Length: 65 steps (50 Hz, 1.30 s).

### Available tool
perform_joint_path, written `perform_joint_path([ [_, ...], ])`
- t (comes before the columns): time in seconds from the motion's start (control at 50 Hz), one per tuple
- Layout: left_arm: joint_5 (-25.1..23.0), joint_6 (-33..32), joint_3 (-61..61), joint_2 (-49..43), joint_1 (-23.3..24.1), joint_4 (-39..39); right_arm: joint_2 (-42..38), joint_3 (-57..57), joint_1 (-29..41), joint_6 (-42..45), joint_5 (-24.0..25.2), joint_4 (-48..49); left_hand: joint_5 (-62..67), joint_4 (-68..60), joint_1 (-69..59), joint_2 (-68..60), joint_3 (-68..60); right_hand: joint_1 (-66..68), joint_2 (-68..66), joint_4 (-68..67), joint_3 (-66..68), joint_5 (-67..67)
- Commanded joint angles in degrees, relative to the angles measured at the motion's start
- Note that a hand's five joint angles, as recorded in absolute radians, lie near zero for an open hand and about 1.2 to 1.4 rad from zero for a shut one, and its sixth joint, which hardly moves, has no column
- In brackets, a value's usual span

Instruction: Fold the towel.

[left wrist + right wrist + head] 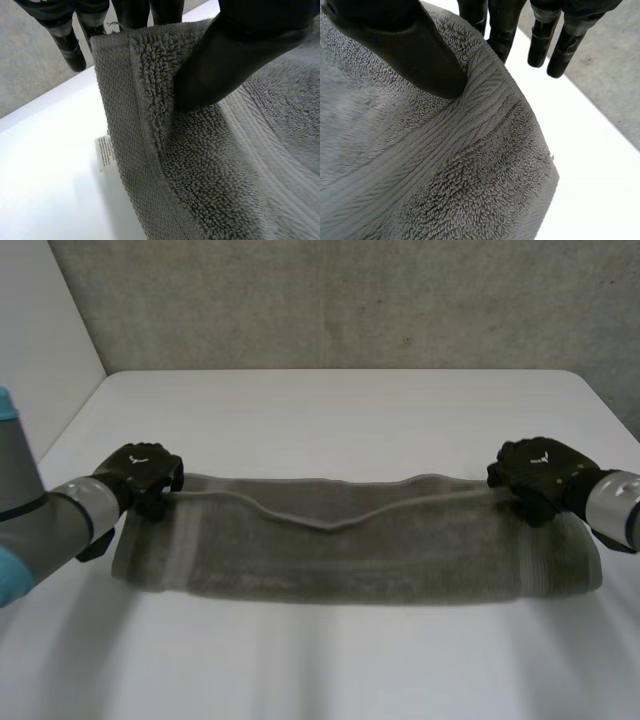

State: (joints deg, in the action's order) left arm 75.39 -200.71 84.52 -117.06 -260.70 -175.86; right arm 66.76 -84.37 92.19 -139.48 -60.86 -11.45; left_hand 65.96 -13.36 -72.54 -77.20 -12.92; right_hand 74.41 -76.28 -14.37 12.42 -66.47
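A grey towel (360, 550) lies as a long band across the white table (340, 410), with its upper layer lifted along the far edge and sagging in the middle. My left hand (143, 474) grips the towel's far left corner. In the left wrist view its thumb (235, 55) presses the towel (210, 165) against the fingers behind the cloth. My right hand (540, 472) grips the far right corner. In the right wrist view its thumb (415, 50) pinches the towel (445, 170) against the fingers on the other side.
A white care label (103, 151) sticks out from the towel's edge near my left hand. A grey wall (340, 300) stands behind the table's far edge. Bare table surface lies beyond and in front of the towel.
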Motion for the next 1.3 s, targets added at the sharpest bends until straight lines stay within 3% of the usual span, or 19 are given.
perform_joint_path([
  [0.02,3.1,0.3,-9.1,-8.1,1.7,-0.1,-6.3,4.5,1.9,-4.1,-1.3,7.9,4.0,3.4,-7.5,-2.8,2.9,5.6,-3.7,4.4,-2.4,-3.5],
  [0.26,6.2,-0.5,-18.0,-16.4,3.4,-6.8,-16.9,12.9,3.7,-4.2,-5.4,11.5,4.0,3.4,-7.5,-2.8,2.9,5.6,-3.7,4.4,-2.4,-3.5],
  [0.54,6.3,-0.6,-20.6,-20.0,4.2,-7.6,-20.4,15.6,4.0,-4.6,-7.3,16.6,4.0,3.4,-7.5,-2.8,2.9,5.6,-3.7,4.4,-2.4,-3.5],
  [0.58,6.3,-0.6,-19.9,-19.9,4.5,-7.6,-20.4,15.2,4.1,-4.6,-7.4,16.7,4.0,3.4,-7.5,-2.8,2.9,-36.2,38.0,4.4,-2.4,38.2],
  [0.6,6.3,-0.6,-19.9,-19.9,4.5,-7.6,-20.4,15.2,4.1,-4.6,-7.4,16.7,4.0,3.4,-7.5,-2.8,2.9,-36.4,38.3,4.4,-2.4,38.5],
  [0.62,6.3,-0.6,-19.5,-19.7,4.5,-7.5,-20.4,15.1,4.5,-4.6,-7.4,16.7,-24.1,3.4,20.7,25.3,2.9,-57.7,59.6,4.4,-2.4,59.8],
  [0.64,6.3,-0.6,-19.5,-19.7,4.5,-7.5,-20.4,14.9,4.8,-4.6,-7.3,16.7,-24.4,3.4,20.9,25.6,2.9,-64.4,66.3,4.4,-2.4,66.5],
  [0.66,6.3,-0.6,-19.0,-19.4,4.5,-7.5,-20.4,14.8,4.8,-4.6,-7.3,16.7,-49.8,3.4,46.4,51.1,2.9,-64.4,66.3,4.4,-2.4,66.5],
  [0.68,6.3,-0.6,-19.0,-19.4,4.5,-7.5,-20.3,14.7,5.0,-4.7,-7.1,16.8,-50.1,3.4,46.7,51.3,2.9,-64.4,66.3,4.4,-2.4,66.5],
  [0.72,6.4,-0.5,-18.3,-18.5,4.4,-7.2,-19.8,14.3,5.0,-4.7,-7.0,17.1,-62.7,3.4,59.2,63.9,2.9,-64.4,66.3,4.4,-2.4,66.5],
  [0.88,8.5,-0.3,-12.7,-12.0,3.7,-7.3,-12.4,8.4,4.7,-8.5,-7.0,21.6,-64.6,3.4,61.2,65.8,2.9,-64.4,66.3,4.4,-2.4,66.5],
  [1.08,8.0,0.5,-0.3,0.8,3.4,-7.7,7.7,-8.8,0.7,-15.6,-6.6,19.6,-64.7,3.4,61.3,66.0,2.9,-64.4,66.3,4.4,-2.4,66.5],
  [1.3,7.4,4.3,13.8,13.2,4.2,-11.9,11.0,-19.3,-4.9,-10.0,-5.8,10.9,-65.1,3.4,61.7,66.3,2.9,-64.4,66.3,4.4,-2.4,66.5],
])
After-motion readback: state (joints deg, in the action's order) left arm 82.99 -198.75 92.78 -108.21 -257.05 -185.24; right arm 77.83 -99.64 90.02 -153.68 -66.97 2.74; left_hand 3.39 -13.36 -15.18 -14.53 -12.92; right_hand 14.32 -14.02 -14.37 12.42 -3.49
